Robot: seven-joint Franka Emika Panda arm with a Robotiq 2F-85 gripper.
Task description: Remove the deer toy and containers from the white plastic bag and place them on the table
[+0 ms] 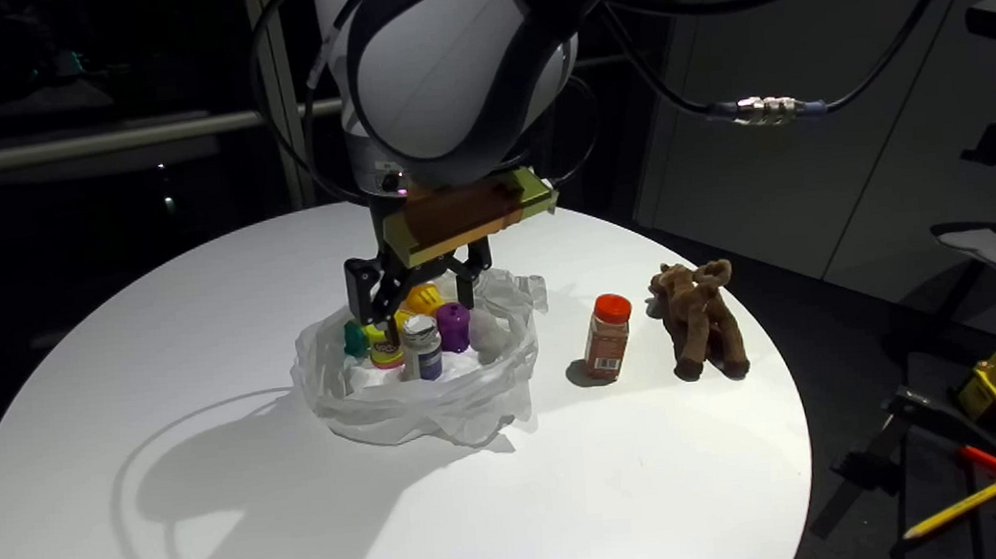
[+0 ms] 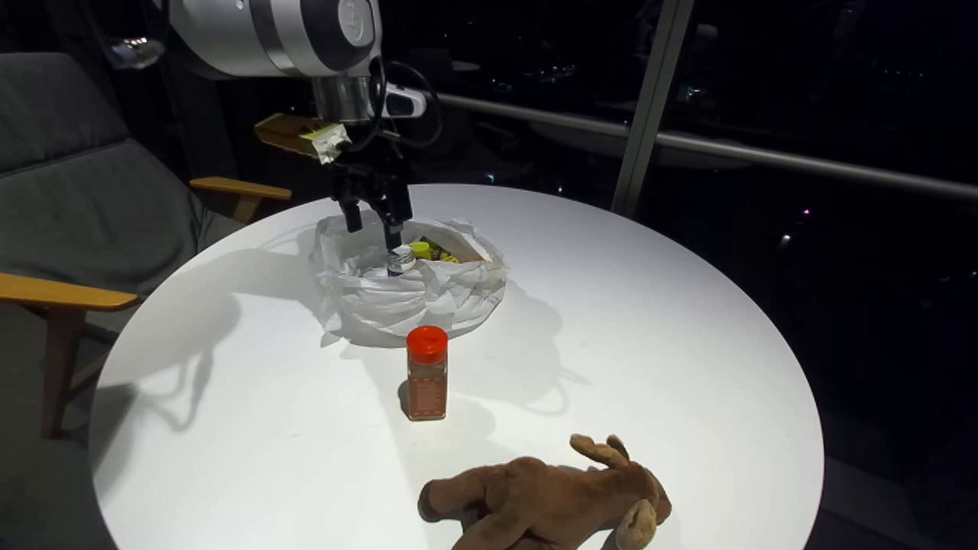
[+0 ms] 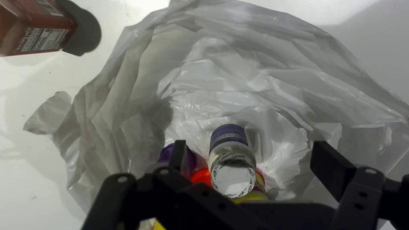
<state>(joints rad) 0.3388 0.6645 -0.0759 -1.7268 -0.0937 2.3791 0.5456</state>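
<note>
Gripper (image 3: 250, 158): wide apart above the mouth of the white plastic bag (image 1: 437, 409); in my wrist view the white-topped jar (image 3: 227, 137) stands between the fingers (image 3: 330, 169), a gap showing on each side.
Bag: crumpled, sitting on the round white desk (image 1: 655, 463), its rim standing up around what it holds.
Jar: purple label, lettering printed around its pale top; it looks upright to me.
Purple container (image 1: 454, 327): in the bag, just beside the jar.
Yellow tub (image 1: 384, 349): in the bag on the jar's other side, pink at its base.
Green item (image 1: 356, 338): next to the tub, near the bag's wall; I can't make out its shape.
Orange-yellow item (image 1: 424, 299): in the bag beneath the gripper, only partly in my sight.
Red-orange item (image 3: 202, 176): just a piece of it shows in my wrist view, beside the jar.
Red-capped bottle (image 2: 426, 374): upright on the desk, outside the bag, between it and the deer toy (image 2: 558, 500).
Deer toy: out on the desk in both exterior views, lying, well apart from the bag.
Chair (image 2: 76, 176): grey, with wooden armrests, beside the desk.
</note>
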